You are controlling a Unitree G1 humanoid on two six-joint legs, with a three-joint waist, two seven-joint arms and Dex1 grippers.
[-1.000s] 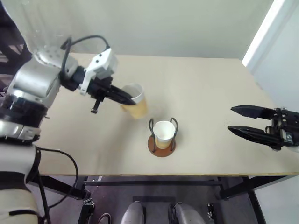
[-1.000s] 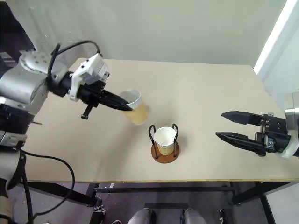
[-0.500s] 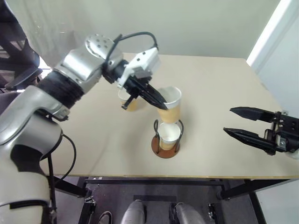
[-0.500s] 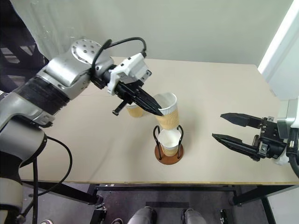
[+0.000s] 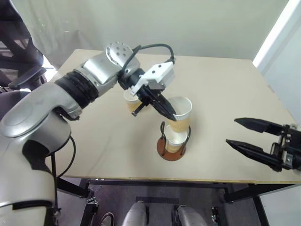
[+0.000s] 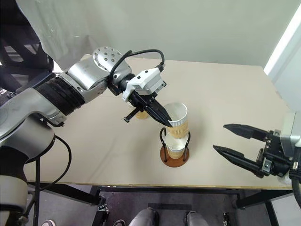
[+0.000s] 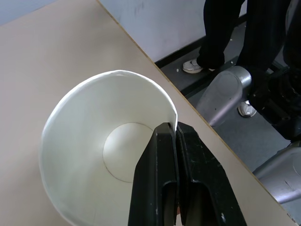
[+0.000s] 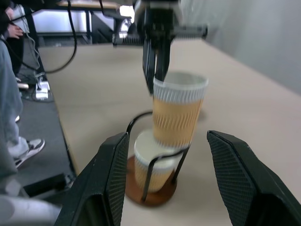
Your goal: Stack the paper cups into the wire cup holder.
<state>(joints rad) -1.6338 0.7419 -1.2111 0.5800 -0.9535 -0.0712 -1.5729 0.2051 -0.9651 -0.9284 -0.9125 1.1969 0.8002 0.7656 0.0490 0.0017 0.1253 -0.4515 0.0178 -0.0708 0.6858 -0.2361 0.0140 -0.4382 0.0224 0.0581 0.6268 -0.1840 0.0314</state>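
Observation:
My left gripper [image 5: 173, 114] is shut on the rim of a tan paper cup [image 5: 181, 115], one finger inside and one outside, as the left wrist view shows at its fingertips [image 7: 171, 134]. That cup hangs upright over the wire cup holder [image 5: 171, 153], its bottom at the mouth of a second cup [image 5: 174, 141] seated between the wire loops. A third cup [image 5: 130, 101] stands on the table behind the left hand, partly hidden. My right gripper [image 5: 232, 131] hovers open to the right of the holder, with nothing between its fingers [image 8: 109, 179].
The holder stands near the front edge of the beige table [image 5: 94, 141]. A white wall panel [image 5: 277, 42] rises at the far right. A person's legs and shoes [image 7: 221, 42] stand on the floor beyond the table edge.
The left gripper carried its cup to the right, from beside the holder to right above it, then lowered it a little. The right gripper stayed open.

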